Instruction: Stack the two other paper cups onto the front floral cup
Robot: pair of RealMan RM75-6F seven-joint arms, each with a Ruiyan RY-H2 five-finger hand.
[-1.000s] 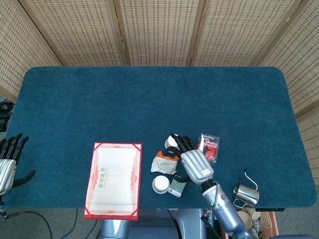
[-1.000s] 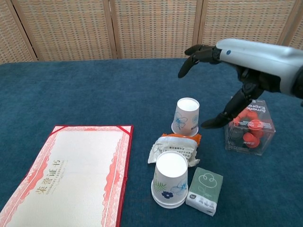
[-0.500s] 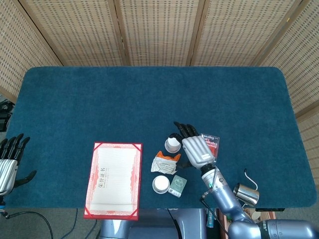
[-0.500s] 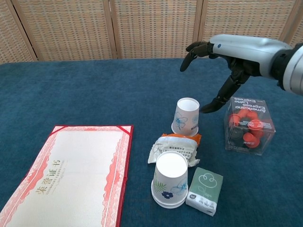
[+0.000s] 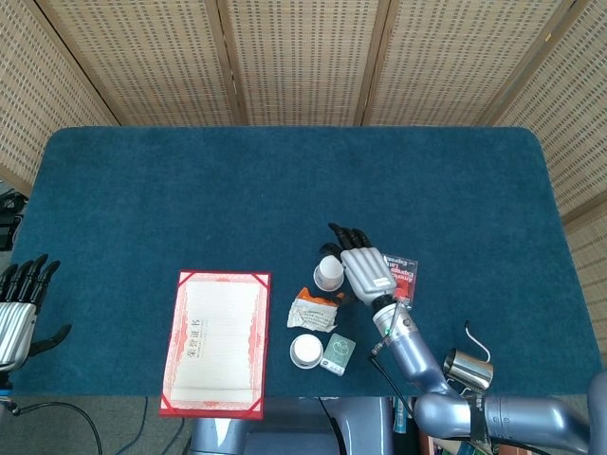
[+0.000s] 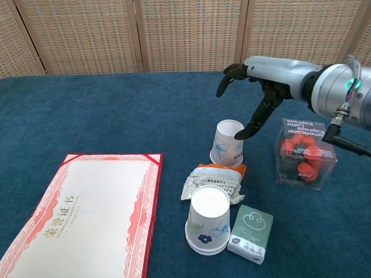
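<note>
The right hand (image 6: 255, 81) is being held just above the rear floral cup (image 6: 228, 142), fingers (image 6: 227, 75) spread and empty, while the front floral cup (image 6: 207, 219) is being left inverted on the counter (image 6: 116, 116).

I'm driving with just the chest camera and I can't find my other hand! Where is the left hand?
Observer: The head view shows the left hand at the table's far left edge, fingers apart, holding nothing.
Operator: Is anything hiding on my right?
Observer: Yes, a small metal jug stands near the front right edge, right of the clear box.
Operator: Is my right hand covering the back cup?
Observer: No. From above, the right hand shows just right of the back cup, whose top is uncovered.
</note>
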